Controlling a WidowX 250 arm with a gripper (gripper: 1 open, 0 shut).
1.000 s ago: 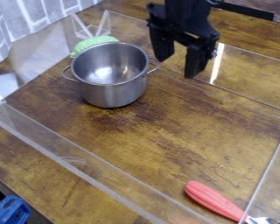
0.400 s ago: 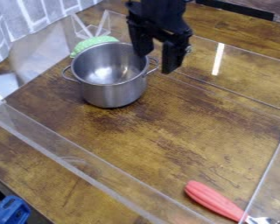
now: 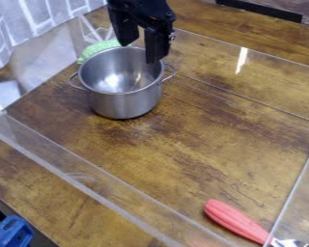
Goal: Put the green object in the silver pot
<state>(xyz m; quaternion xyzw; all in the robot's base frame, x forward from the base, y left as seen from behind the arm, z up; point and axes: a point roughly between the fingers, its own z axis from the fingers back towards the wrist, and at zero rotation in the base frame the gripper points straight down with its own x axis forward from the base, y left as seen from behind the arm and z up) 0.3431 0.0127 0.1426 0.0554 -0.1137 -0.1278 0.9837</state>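
Observation:
The silver pot [image 3: 120, 83] stands upright on the wooden table at the upper left, its inside showing nothing. The green object [image 3: 98, 48] lies just behind the pot's far rim, partly hidden by the pot and by my gripper. My gripper [image 3: 138, 42] hangs above the pot's far rim, right beside the green object. Its black fingers [image 3: 154, 46] are spread apart with nothing between them.
A red-orange elongated object [image 3: 238, 221] lies at the front right. Clear acrylic walls [image 3: 105, 188] box in the table [image 3: 209, 135]. A white tiled wall [image 3: 35, 19] stands at the back left. A blue thing [image 3: 8, 233] sits at the bottom left corner.
My gripper has moved left from right of the pot to above its far rim, close to the green object. It stays open. The pot and the other objects have not moved.

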